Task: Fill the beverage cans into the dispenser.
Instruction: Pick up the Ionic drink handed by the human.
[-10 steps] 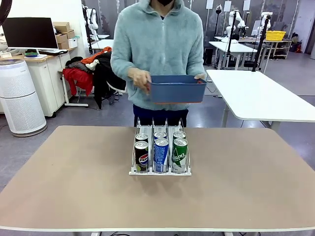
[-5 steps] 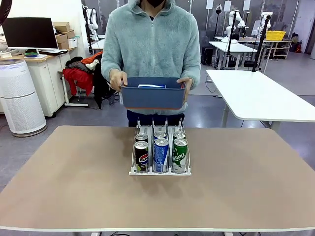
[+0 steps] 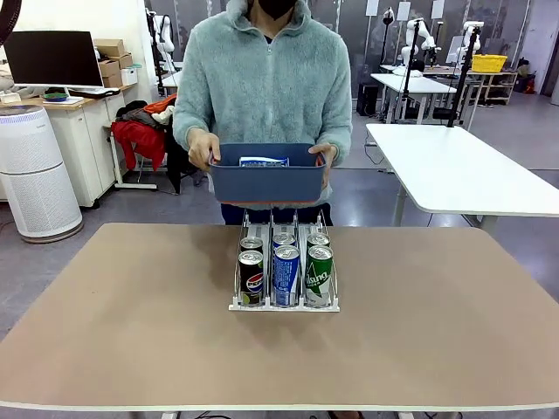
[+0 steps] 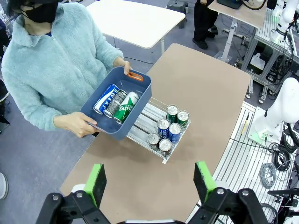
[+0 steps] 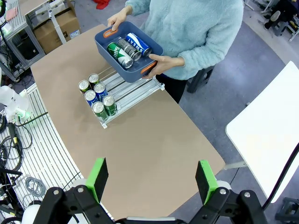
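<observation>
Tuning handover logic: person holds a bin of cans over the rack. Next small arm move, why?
Probably wait, left gripper and right gripper open up high: the person's hands hold the blue bin in the air over the dispenser's far end, three cans lying inside. Reach once it's down.

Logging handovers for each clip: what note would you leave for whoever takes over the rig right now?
Left gripper: open, empty, high over the table.
Right gripper: open, empty, also high.
Person's hands hold the bin off the table by the dispenser's far end; three cans lie in it.
Done: six cans in the dispenser, two per lane, at the near end.
Left: load the three cans from the bin.
</observation>
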Controlling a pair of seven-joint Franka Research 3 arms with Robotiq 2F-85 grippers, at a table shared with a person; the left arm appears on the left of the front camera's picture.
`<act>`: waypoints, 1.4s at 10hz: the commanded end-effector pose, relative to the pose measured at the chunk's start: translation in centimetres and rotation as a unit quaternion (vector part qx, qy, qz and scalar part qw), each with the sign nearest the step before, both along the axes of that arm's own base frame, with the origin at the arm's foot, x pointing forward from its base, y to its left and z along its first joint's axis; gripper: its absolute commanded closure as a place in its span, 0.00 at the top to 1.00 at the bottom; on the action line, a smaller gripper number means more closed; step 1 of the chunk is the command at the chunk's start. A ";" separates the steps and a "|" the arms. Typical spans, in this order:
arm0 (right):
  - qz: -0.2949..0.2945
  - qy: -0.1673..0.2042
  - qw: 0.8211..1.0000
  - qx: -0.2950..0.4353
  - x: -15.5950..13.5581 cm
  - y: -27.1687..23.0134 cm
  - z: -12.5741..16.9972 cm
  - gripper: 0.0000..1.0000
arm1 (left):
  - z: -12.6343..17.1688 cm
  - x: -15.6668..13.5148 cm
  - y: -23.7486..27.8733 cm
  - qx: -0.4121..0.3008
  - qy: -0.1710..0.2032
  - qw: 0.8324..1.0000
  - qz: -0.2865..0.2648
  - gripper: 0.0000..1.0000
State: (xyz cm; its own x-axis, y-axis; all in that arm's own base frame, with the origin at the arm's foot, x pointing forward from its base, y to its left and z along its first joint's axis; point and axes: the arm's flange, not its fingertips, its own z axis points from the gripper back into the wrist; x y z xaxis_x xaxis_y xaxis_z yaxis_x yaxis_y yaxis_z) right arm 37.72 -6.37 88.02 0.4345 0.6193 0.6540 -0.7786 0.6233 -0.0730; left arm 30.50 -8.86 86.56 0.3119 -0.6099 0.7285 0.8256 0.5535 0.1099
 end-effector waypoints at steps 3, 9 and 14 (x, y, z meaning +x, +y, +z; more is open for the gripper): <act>0.001 0.000 1.000 -0.001 -0.1 0.1 0.0 1.00 | 0.0 0.0 0.0 0.000 0.000 1.000 -0.001 1.00; 0.001 0.000 1.000 -0.001 -0.1 0.1 0.0 1.00 | 0.0 0.0 0.0 0.000 0.000 1.000 -0.001 1.00; 0.001 0.000 1.000 -0.001 -0.1 0.1 0.0 1.00 | 0.0 0.0 0.0 0.000 0.000 1.000 -0.001 1.00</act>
State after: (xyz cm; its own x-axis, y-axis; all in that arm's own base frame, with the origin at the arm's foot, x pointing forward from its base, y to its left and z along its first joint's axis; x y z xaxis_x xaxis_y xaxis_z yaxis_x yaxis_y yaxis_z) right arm 37.72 -6.37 88.02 0.4345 0.6193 0.6540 -0.7786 0.6233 -0.0730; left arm 30.50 -8.86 86.56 0.3119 -0.6099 0.7285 0.8256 0.5534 0.1099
